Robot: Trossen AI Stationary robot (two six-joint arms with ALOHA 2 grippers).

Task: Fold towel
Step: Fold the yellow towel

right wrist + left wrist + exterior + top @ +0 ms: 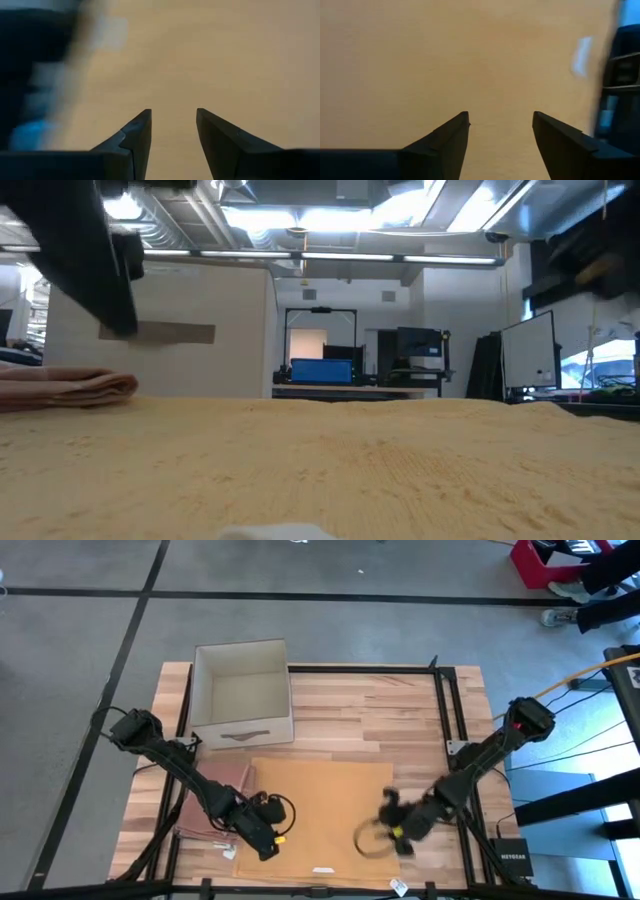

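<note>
A tan towel (320, 820) lies spread flat on the wooden desk (400, 720), covering the near middle of it, with a small white tag (322, 869) showing near its front edge. The left hand (266, 848) sits low over the towel's left front corner; in the left wrist view its two dark fingers (445, 145) stand apart with only bare tan cloth between them, so it is part open and holds nothing. The right hand (392, 818) hovers over the towel's right edge, blurred in the overhead view; in the right wrist view its fingers (135, 140) show a moderate gap with plain cloth beyond, and nothing seems to be pinched, though the blur makes that hard to be sure of. Left of the towel, under the left arm, rests a stack of folded pinkish-brown cloths (215, 802), seen also at the left of the low view (65, 388). Behind the stack and close to the towel's back-left corner stands an open white cardboard box (242, 693), its handle slot facing the towel.
</note>
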